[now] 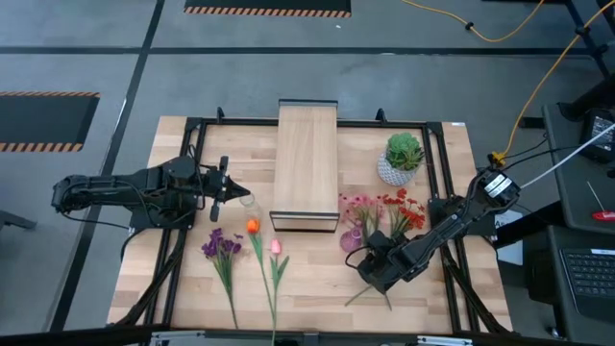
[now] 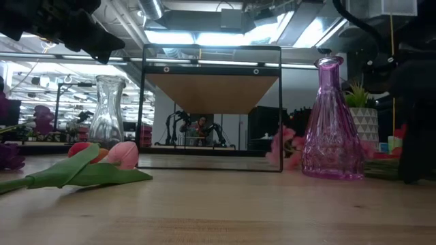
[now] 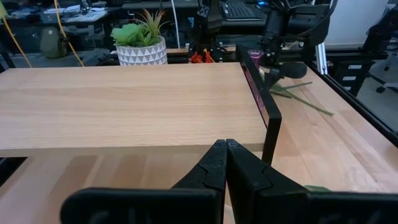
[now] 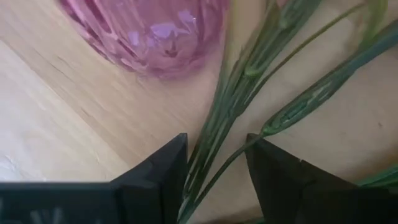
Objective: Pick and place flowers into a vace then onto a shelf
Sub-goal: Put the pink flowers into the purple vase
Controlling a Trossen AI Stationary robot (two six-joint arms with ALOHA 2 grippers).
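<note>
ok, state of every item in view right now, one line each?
Left gripper: shut, empty, above the table beside the clear glass vase.
Right gripper: open, fingers straddling green stems on the table.
Pink faceted glass vase: upright, empty.
Clear glass vase: upright, empty.
Purple cluster flower, orange tulip, pink tulip: lying flat on the table.
Light-wood shelf: top bare.
Green plant in white pot: upright.

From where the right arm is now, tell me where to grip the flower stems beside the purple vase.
Grip the green stems at their lower, leafless run, coming straight down from above. They lie flat on the table, bunched close beside the purple vase, and the right gripper already straddles them with open fingers; the blooms at the far end look too delicate.
</note>
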